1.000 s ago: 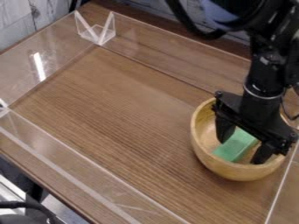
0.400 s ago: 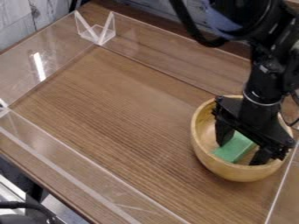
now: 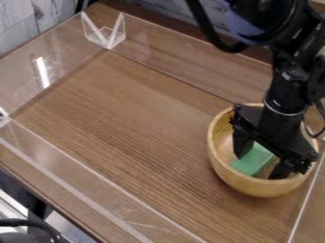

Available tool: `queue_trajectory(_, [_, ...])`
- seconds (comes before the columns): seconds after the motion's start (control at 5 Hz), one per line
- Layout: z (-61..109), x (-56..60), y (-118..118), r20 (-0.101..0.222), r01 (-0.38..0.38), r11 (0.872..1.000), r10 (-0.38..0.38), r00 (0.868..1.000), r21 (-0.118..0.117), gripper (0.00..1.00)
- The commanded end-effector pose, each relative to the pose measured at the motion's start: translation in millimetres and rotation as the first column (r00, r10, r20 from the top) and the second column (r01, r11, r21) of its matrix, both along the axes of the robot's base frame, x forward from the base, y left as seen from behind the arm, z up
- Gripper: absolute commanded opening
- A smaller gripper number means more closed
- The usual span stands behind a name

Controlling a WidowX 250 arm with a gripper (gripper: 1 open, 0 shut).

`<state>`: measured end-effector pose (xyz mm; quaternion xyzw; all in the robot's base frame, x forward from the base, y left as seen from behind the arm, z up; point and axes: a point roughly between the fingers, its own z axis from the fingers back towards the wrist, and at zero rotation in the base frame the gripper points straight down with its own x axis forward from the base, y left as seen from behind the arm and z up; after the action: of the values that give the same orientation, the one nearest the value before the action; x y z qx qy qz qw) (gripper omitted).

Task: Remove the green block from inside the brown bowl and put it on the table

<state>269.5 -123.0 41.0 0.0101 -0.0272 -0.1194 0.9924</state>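
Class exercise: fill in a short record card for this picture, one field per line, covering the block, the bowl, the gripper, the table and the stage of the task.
block: green block lies inside the bowl, tilted
bowl: brown bowl, near the table's right edge
gripper: gripper points down into the bowl, jaws open either side of the block
grip: none visible yet
table: table, wood grain, clear walls around it
task stage: block not yet lifted out

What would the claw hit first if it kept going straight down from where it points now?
Most likely the green block, lying in the brown bowl between the open claw's fingers; otherwise the bowl's floor. Depth is hard to judge.
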Motion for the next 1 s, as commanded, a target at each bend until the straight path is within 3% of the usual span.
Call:
queue_trajectory(0.0, [7.2,11.8,0.3,0.041,-0.005,1.0,0.005,0.999,-0.011,1.0])
queue_trajectory(0.2, [5.9,14.4,2.3,0.043,-0.006,1.0,0.006,0.999,-0.005,1.0])
queue_trajectory(0.4, [4.7,16.7,3.8,0.044,-0.006,1.0,0.006,0.999,0.001,0.0])
queue_trajectory(0.8, [6.7,18.0,7.8,0.044,-0.025,1.0,0.025,0.999,0.006,0.0])
